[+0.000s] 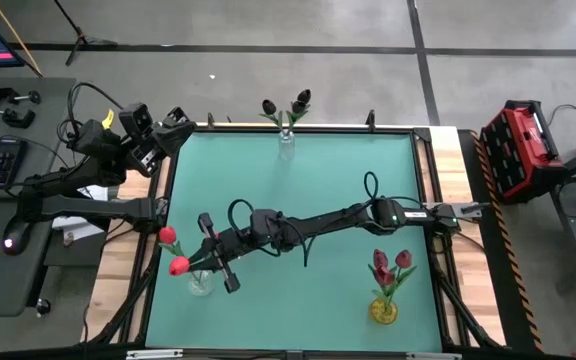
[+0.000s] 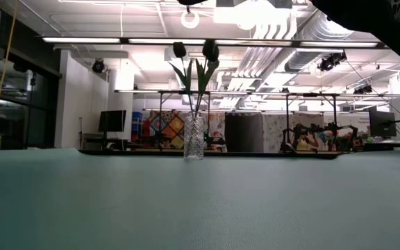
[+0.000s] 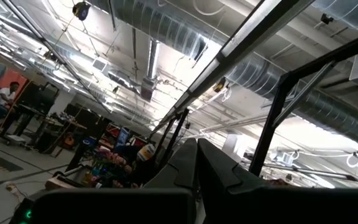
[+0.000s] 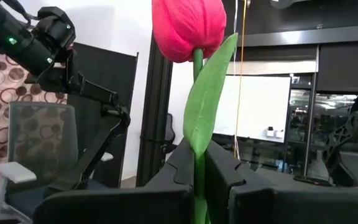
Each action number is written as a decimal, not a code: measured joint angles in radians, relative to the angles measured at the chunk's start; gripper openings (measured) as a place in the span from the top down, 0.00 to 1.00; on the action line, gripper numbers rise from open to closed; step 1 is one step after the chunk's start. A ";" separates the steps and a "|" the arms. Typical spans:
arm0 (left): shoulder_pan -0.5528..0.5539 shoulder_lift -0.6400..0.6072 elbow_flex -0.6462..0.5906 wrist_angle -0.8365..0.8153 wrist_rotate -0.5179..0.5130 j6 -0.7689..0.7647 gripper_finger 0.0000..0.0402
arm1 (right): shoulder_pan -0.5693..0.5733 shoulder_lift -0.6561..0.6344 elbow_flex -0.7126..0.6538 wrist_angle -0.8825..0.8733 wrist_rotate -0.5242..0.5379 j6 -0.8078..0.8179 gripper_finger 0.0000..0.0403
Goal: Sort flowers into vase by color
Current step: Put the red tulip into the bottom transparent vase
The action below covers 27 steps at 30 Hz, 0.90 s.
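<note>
My left gripper (image 1: 180, 128), pinched shut on nothing, waits off the table's ten o'clock corner. My right gripper (image 1: 205, 262) clamps a red tulip (image 4: 188, 28) by its stem over the clear vase (image 1: 199, 283) at seven o'clock; two red heads there. Three black tulips (image 1: 285, 105) stand at twelve, three maroon tulips (image 1: 391, 266) in the yellow vase (image 1: 384, 311) at five.

two red tulips (image 1: 172, 250), three black tulips (image 1: 286, 103), three maroon tulips (image 1: 390, 264), three vases (image 1: 384, 311), two arms (image 1: 308, 228).
</note>
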<state>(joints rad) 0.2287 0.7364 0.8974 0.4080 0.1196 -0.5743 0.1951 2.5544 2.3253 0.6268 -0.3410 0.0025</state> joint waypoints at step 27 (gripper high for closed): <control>0.000 -0.001 0.000 0.000 -0.041 0.010 1.00 | -0.005 -0.002 0.000 -0.159 0.130 0.117 0.95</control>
<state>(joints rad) 0.2287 0.7357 0.8974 0.4084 0.0785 -0.5644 0.1902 2.5526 2.3253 0.4675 -0.2108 0.1191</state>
